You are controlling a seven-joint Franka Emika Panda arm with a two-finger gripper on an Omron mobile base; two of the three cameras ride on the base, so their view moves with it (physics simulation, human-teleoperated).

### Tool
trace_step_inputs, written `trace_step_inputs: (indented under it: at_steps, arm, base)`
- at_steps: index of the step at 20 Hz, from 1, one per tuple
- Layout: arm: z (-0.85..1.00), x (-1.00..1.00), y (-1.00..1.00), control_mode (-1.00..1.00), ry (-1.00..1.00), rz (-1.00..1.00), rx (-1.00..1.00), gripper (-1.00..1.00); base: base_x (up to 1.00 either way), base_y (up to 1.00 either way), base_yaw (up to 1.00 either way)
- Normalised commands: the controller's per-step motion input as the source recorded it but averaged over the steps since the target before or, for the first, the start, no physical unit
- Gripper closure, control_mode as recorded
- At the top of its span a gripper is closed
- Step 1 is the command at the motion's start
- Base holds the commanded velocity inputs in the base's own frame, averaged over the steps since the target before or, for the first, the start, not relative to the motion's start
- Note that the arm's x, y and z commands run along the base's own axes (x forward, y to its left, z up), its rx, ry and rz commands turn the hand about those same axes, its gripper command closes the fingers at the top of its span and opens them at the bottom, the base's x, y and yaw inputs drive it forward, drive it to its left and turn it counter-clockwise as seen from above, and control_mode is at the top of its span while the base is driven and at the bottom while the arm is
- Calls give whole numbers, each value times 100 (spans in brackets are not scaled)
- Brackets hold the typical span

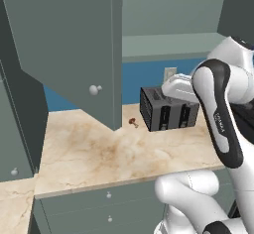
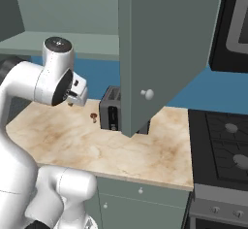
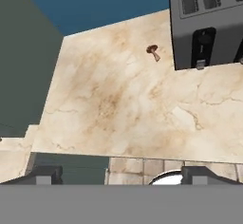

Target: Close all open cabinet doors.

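**Open wall-cabinet door hangs over the counter**

The cabinet door (image 1: pixel 69 44) stands swung out at ten o'clock in the left base view, its knob (image 1: pixel 94 89) low. Judged a stiff, light hinged panel: push its flat face near the knob edge. The gripper (image 3: pixel 118 173) hovers above the marble counter (image 3: pixel 118 104), fingers spread, empty. Hinges are hidden; a small brown object (image 3: pixel 152 50) beside the toaster (image 3: pixel 209 23) is a mushroom.
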Motion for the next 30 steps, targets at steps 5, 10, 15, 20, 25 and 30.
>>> trace_step_inputs:
  at_steps: [5,10,15,20,25,30]
  arm:
    - [23,-26,26,-100,15,-1,1,-100]
    - [18,-32,12,-100,20,-2,6,-100]
    - [4,-45,2,-100,9,-3,10,-100]
    - [0,-52,9,-100,0,-4,12,-100]
    - [0,-45,20,-100,0,-5,7,-100]
    - [3,-42,12,-100,0,-6,5,-100]
  base:
    - [0,0,0]
    - [0,0,0]
    - [0,0,0]
    - [0,0,0]
    - [0,0,0]
    - [0,0,0]
